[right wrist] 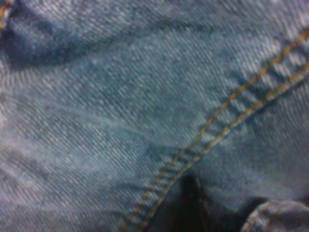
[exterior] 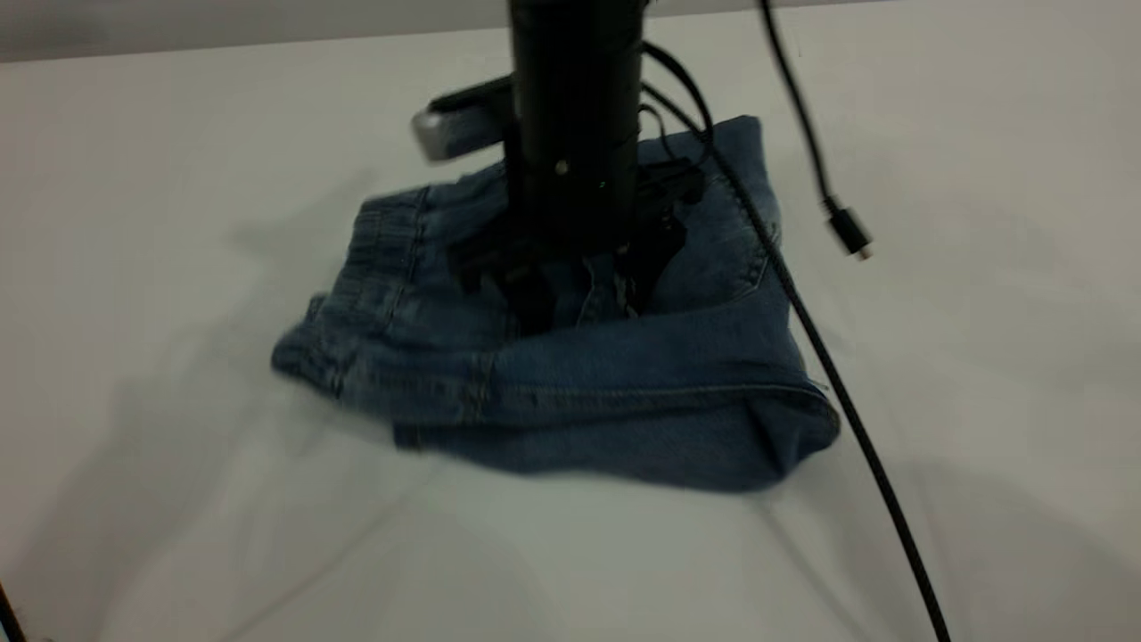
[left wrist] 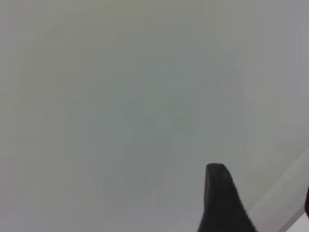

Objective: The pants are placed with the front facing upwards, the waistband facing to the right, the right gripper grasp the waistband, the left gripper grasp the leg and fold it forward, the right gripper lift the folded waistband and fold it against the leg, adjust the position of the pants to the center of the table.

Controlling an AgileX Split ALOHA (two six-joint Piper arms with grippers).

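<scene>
The pants lie folded in a bunched blue denim heap in the middle of the white table. Their gathered waistband shows at the heap's left side. My right gripper comes straight down from above and is sunk into the cloth at the heap's top. Its wrist view is filled with denim and a tan double seam. My left gripper is outside the exterior view. It points sideways, part open, high above the table's height, with one black finger showing and nothing between its fingers.
A black cable runs from the right arm across the pants' right side toward the front edge. A second cable ends in a loose plug hanging right of the pants. The table's far edge is at the back.
</scene>
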